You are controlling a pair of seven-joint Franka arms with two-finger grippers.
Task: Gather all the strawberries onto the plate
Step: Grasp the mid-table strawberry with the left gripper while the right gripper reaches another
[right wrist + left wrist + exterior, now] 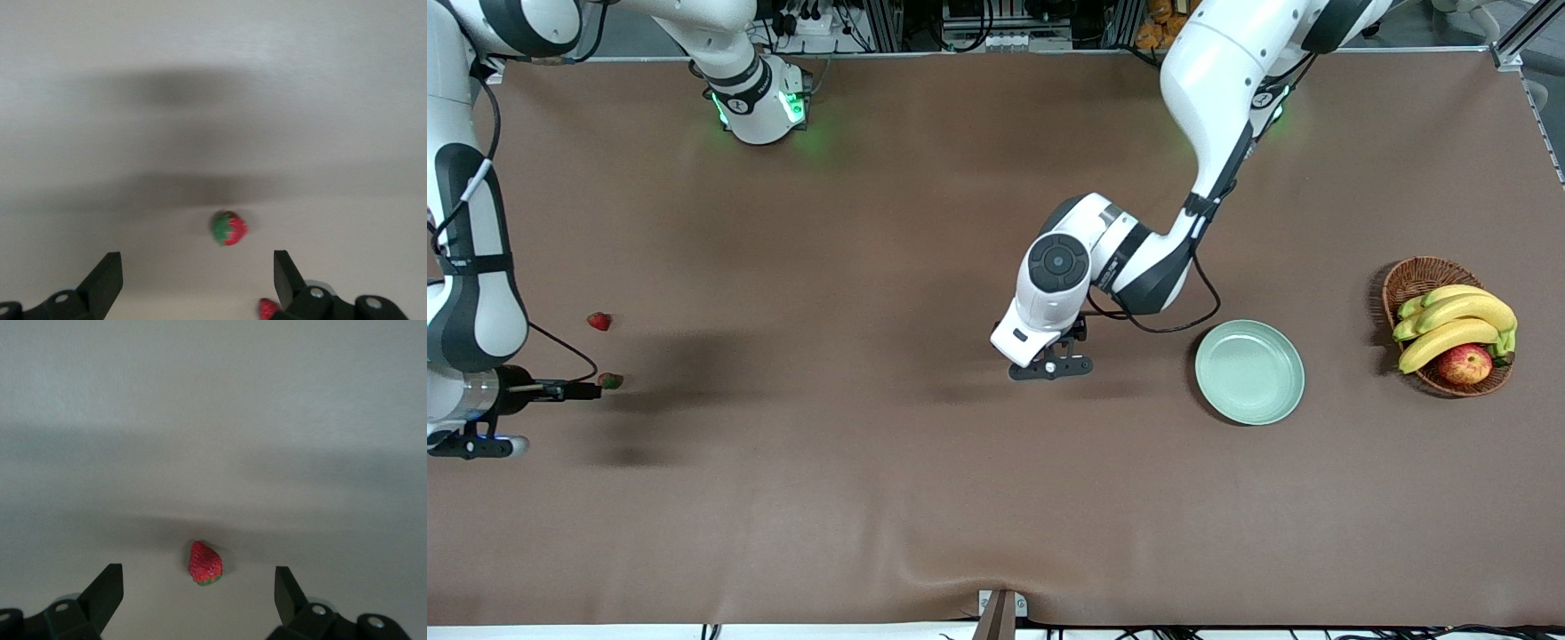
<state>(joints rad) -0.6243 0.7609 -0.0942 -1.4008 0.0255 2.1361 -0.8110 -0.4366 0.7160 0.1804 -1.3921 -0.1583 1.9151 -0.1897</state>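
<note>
Both end effectors gape; centre your left end effector (199, 593) over its strawberry (205, 563), descend straight, close gently; right end effector (198, 273) likewise over the greener strawberry (229, 228).

Red, green-capped strawberries (599, 321) lie on brown cloth (871, 498); the plate (1249, 372) is pale mint green.

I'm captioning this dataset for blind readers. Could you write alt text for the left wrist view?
The left gripper hangs open above the brown table, with a single red strawberry lying on the cloth between its two dark fingertips. The berry has a small green cap, is untouched, and nothing else is in sight.
</note>
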